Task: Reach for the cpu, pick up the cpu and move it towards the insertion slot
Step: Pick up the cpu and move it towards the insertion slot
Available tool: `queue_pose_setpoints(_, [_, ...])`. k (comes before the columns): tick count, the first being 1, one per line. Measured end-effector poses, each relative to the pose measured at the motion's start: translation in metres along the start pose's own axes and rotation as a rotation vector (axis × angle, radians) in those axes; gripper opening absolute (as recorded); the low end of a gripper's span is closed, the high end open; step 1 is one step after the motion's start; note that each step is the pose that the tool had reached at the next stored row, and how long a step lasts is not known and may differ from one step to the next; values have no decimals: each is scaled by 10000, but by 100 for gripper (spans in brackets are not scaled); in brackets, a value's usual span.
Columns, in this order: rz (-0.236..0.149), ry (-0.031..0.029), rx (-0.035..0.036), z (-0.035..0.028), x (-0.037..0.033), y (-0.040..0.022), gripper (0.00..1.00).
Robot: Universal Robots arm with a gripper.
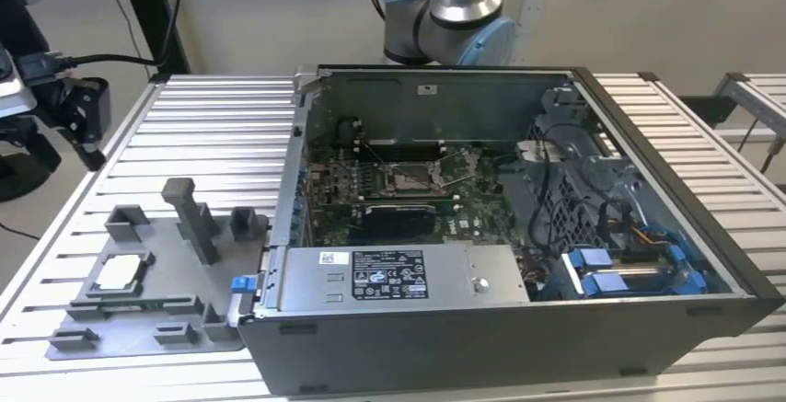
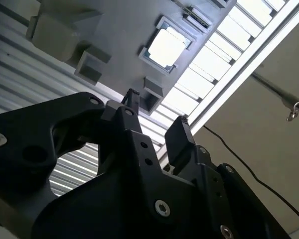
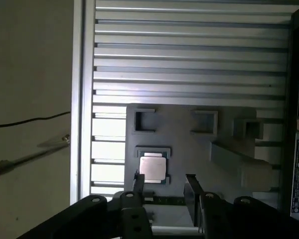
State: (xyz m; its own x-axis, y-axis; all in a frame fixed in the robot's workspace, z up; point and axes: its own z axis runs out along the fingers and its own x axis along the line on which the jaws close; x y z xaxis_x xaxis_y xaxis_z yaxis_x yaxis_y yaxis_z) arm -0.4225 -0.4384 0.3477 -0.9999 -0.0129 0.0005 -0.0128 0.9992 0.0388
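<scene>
Reaching for the cpu (image 1: 117,274) is the step in hand, we judge, because the chip lies flat and pale side up in a shallow recess of the grey tray (image 1: 160,333) and nothing touches it. The tray rests on the slatted metal table (image 1: 209,135), just beside the open computer case (image 1: 491,338), on the exterior view's left. The insertion slot (image 1: 411,177) sits on the board inside the case, well apart from the chip.

In the first wrist view the gripper (image 3: 164,185) hangs above the tray, apart from the chip. Its jaws stand spread with a clear gap between them and hold nothing.

To do this reach well, we think three things matter:

- **Centring.** In the first wrist view the chip appears more in line with one jaw than with the middle of the gap. A small sideways correction seems needed, so that both jaws meet opposite edges at the same time.
- **A straight descent.** The recess has low walls close around the chip, and a tilted approach could strike them or push the tray.
- **A gentle, level grip.** The chip is thin, so the jaws should close low on its edges and keep it level. Otherwise it may tip or slip out.
</scene>
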Motion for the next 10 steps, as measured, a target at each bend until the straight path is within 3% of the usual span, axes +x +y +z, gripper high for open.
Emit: queue_pose_setpoints(10, [3,-2,-1,13,2,-1,100])
